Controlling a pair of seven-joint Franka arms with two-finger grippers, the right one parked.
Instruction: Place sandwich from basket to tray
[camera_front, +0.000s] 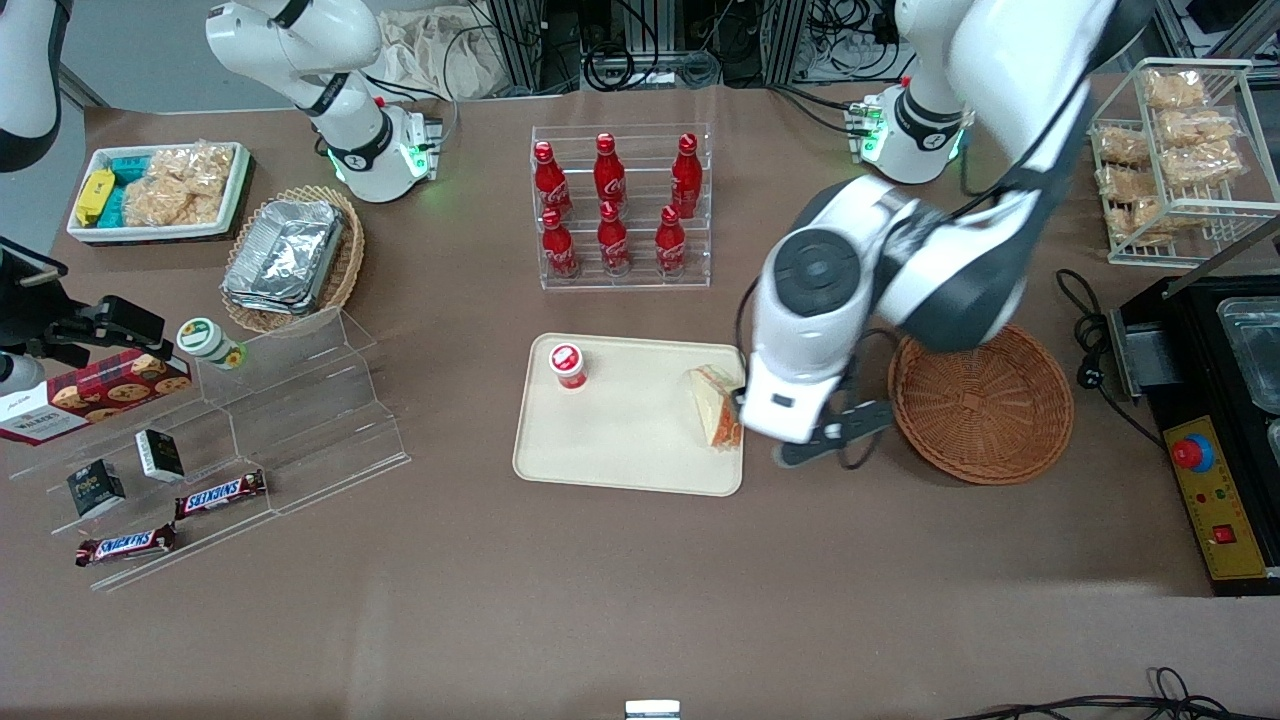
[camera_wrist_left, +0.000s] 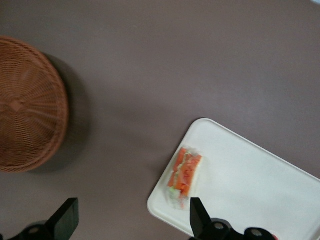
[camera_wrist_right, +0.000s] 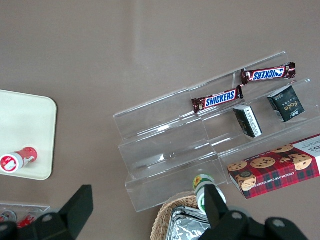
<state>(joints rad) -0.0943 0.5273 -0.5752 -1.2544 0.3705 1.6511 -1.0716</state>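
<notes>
The sandwich (camera_front: 716, 405) lies on the tray (camera_front: 625, 470), the basket (camera_front: 980, 405) empty. My gripper (camera_wrist_left: 132, 220) hangs above, fingers (camera_wrist_left: 199, 216) apart; I should lift straight up, brushing nothing.

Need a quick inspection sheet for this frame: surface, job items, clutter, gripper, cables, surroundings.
Surface: brown table.
Sandwich: lying on the tray, at its edge toward the working arm's end, filling visible.
Basket: nothing in it, beside the tray.
Clutter: red-capped cup on the tray; cola bottle rack; acrylic steps with Snickers bars; foil containers in a tan basket; white snack bin; wire snack rack.
Gripper: open, holding nothing, above the table edge of the tray near the sandwich.
Cables: black cord on the table beside the basket.
Surroundings: control box with red button.
</notes>
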